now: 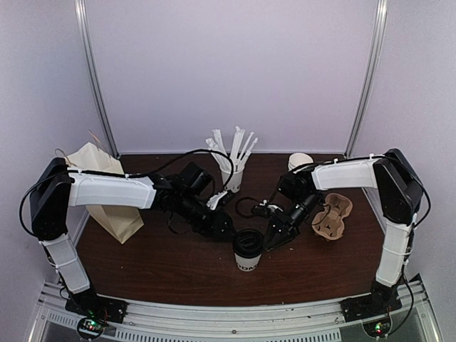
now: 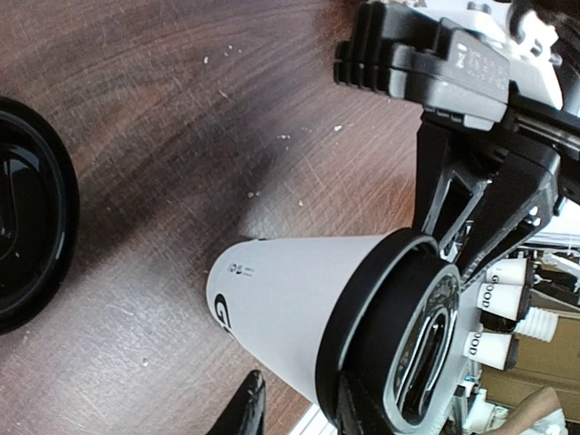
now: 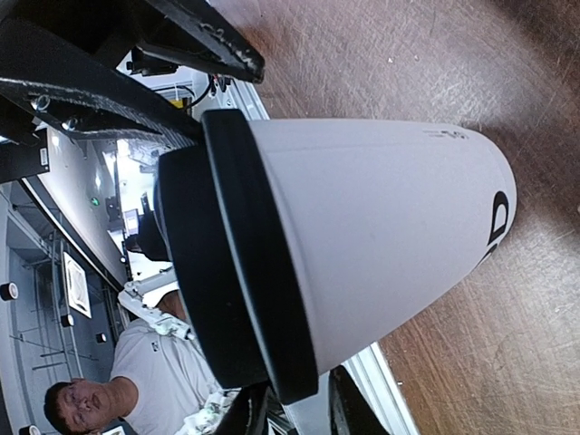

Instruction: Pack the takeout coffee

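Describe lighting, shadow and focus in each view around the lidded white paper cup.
Top external: even light, white paper cup with a round black plastic lid small but sharp on the brown wooden table. Left wrist: dark shadow band across the table beside the cup; right edge blown out. Right wrist: cup fills the frame, slightly soft; background partly overexposed.

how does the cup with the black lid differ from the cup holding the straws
The lidded cup is capped in black; the straw cup is open, with white straws sticking out. The lidded cup shows dark lettering near its base; none is visible on the straw cup. The lidded cup stands toward the front, the straw cup farther back. Both are white and upright.
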